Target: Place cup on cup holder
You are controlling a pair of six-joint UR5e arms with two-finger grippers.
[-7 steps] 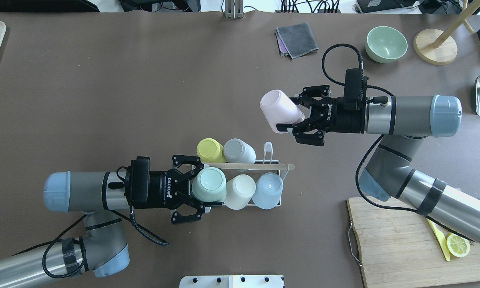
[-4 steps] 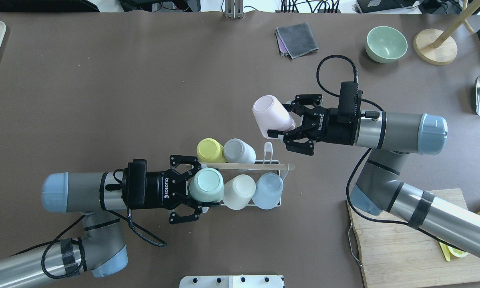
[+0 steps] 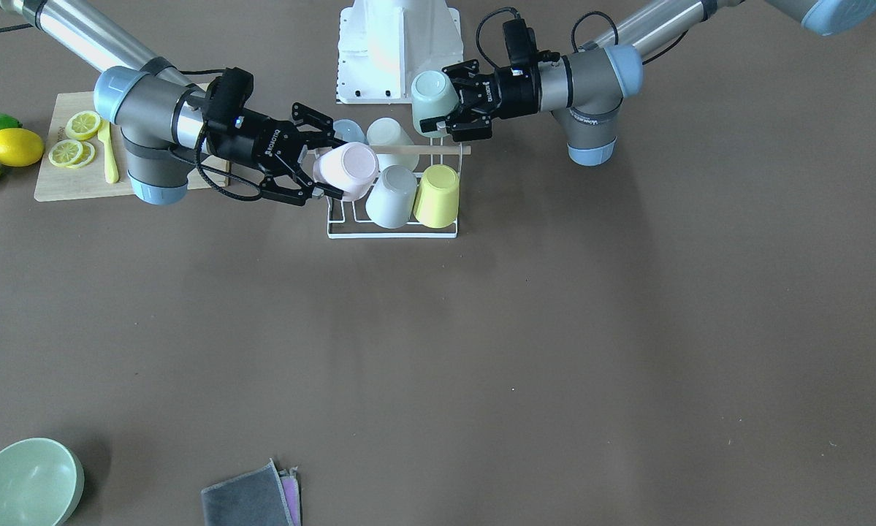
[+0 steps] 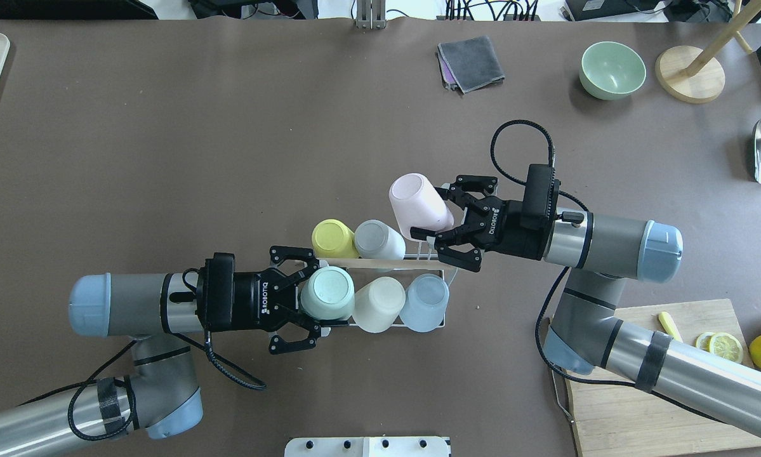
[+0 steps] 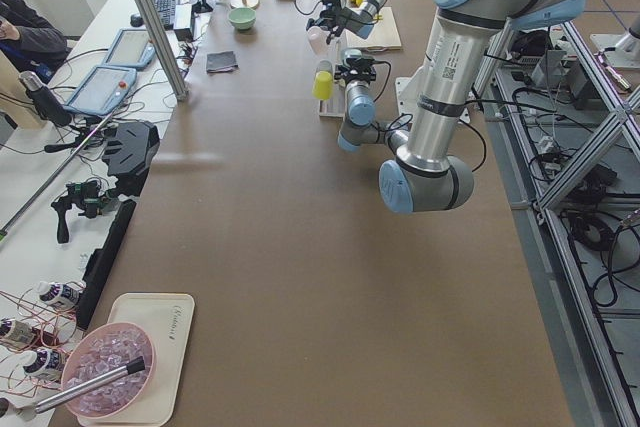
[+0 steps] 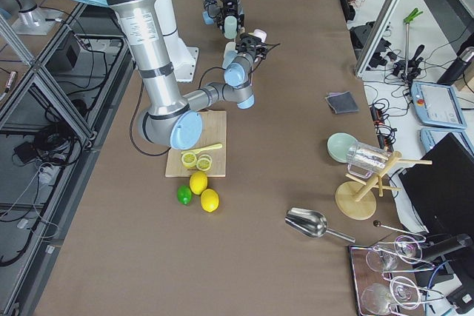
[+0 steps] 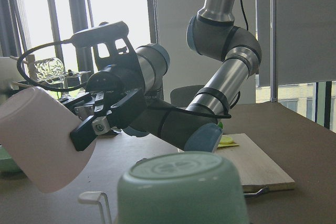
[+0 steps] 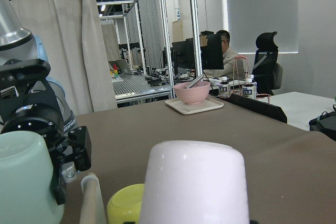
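Upturned pink cup [image 4: 415,203] pinched at rim by right gripper [image 4: 440,231] over far right corner of cup holder [image 4: 393,260]; left gripper [image 4: 317,297] clasping mint cup [image 4: 329,292]. Probably light, stiff, slippery plastic.

A green bowl [image 4: 612,70] and a folded grey cloth [image 4: 471,63] lie well apart from a wooden board [image 4: 640,431] bearing lemon slices [image 4: 725,347].

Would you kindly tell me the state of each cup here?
Pink cup: tilted, gripped by right hand.
Green cup: inverted, gripped by left hand.
Yellow cup: inverted on rack.
Grey cup: inverted on rack.
Cream cup: inverted on rack.
Blue cup: inverted on rack.
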